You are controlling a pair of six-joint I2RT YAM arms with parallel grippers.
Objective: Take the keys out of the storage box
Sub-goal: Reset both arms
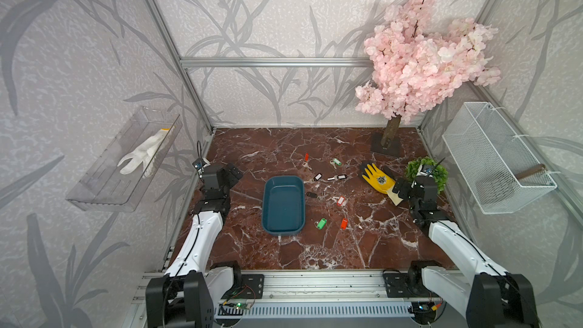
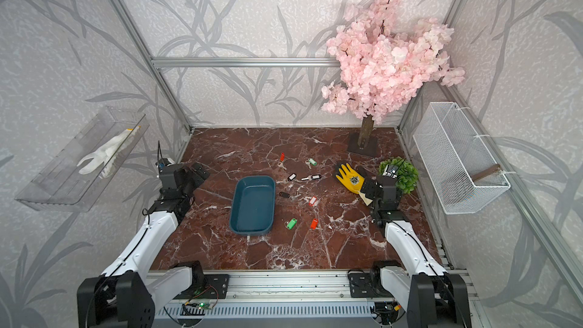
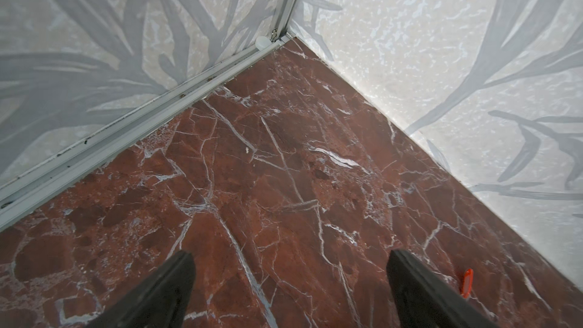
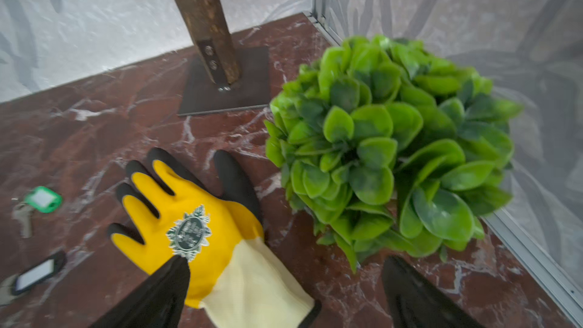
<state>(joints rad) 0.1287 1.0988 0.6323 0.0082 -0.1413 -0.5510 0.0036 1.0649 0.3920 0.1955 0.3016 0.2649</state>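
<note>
- storage box (image 1: 283, 206), dark teal, sits mid-table on the marble table (image 1: 284, 254); inside looks bare in both top views.
- keys (image 1: 341, 177) all out of the box, scattered on the marble to its right and far-right.
- nearest the front: green-tagged key (image 1: 321, 223) just beside the box corner, red-tagged key (image 1: 344, 223) next to it.
- left gripper (image 3: 288, 257): fingers spread wide with nothing between them, over bare marble near the far-left corner, well apart from the box.
- right gripper (image 4: 285, 261): fingers spread and holding nothing, above the cuff of the yellow glove (image 4: 195, 216), with the green leafy ball (image 4: 394, 153) just beside it.
- pink blossom tree (image 1: 422, 58) at the back right.
- white glove (image 1: 145, 153) in the clear wall tray (image 1: 104, 184).
- white wire basket (image 1: 492, 159) on the right wall.
</note>
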